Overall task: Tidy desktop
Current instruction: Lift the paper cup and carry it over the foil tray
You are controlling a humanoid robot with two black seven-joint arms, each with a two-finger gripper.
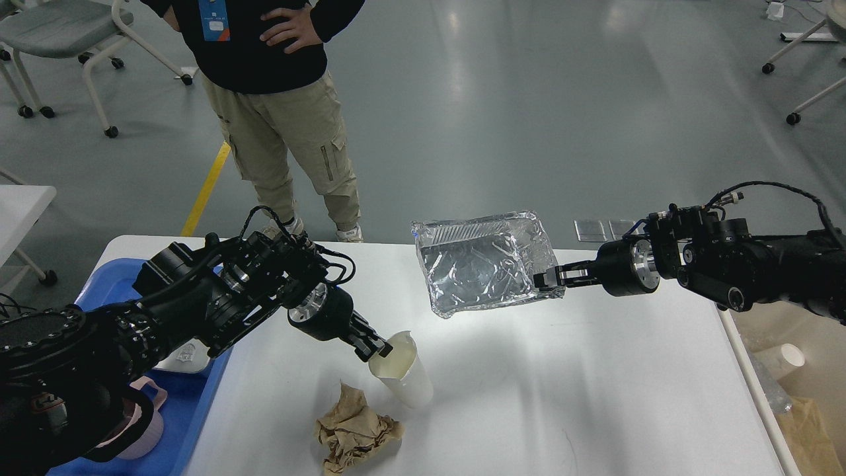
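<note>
One white desktop (595,396) stands on grey floor (529,99).

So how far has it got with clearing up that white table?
Partway. Done: some items already sit in the blue tray and the beige bin. In hand: the left tool grips the rim of a tilted white cup, and the right tool holds a foil tray by its edge. Left: the crumpled brown paper lies untouched on the desktop.

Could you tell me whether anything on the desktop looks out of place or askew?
Yes. A crumpled brown paper lies loose on the desktop, and the white cup in the left end effector is tilted, not upright.
</note>
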